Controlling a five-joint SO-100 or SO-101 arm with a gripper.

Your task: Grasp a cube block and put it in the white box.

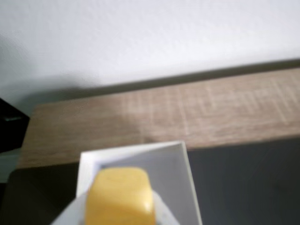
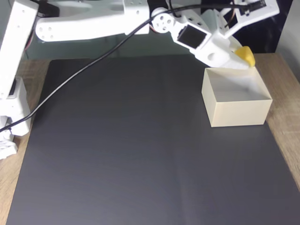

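Fixed view, jaws gripping cube block [image 2: 245, 55]

One cube block [image 2: 245, 55], one white box [image 2: 236, 112], one dark mat [image 2: 140, 150].

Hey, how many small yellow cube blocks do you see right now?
1. The small bright yellow cube block is held in the gripper above the far edge of the cream-white open-topped box. The box floor is partly hidden.
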